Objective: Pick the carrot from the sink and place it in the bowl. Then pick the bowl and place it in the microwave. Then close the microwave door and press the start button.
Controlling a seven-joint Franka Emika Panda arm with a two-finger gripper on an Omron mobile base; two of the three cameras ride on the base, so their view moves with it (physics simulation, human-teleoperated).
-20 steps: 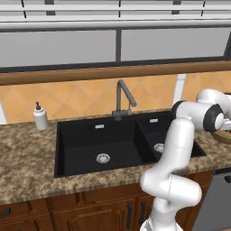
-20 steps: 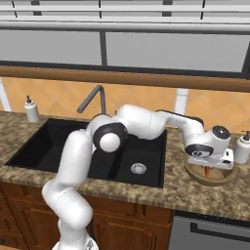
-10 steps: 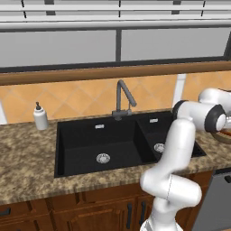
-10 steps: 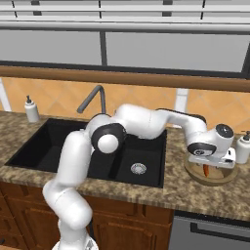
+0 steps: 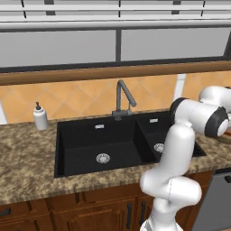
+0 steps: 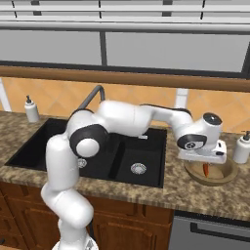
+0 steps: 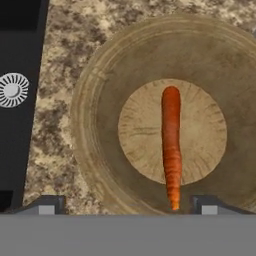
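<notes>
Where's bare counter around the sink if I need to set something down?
Free: granite between the soap bottle and the sink, and the strip before the basins. Crowded: right of the sink, where the gripper hangs open over the bowl holding the carrot.

— What do I have besides the job itself?
— I see a speckled granite counter (image 5: pixel 27 180) over brown wooden cabinets (image 5: pixel 103 212). One white soap dispenser (image 5: pixel 40 117) stands at the far left by the orange tiled backsplash (image 5: pixel 81 97), another soap bottle (image 6: pixel 241 148) at the right end.
— Anything above?
— A wooden ledge (image 6: pixel 122 77) under a wide window (image 5: pixel 63 47), and a grey appliance front (image 6: pixel 210 234) at lower right
</notes>
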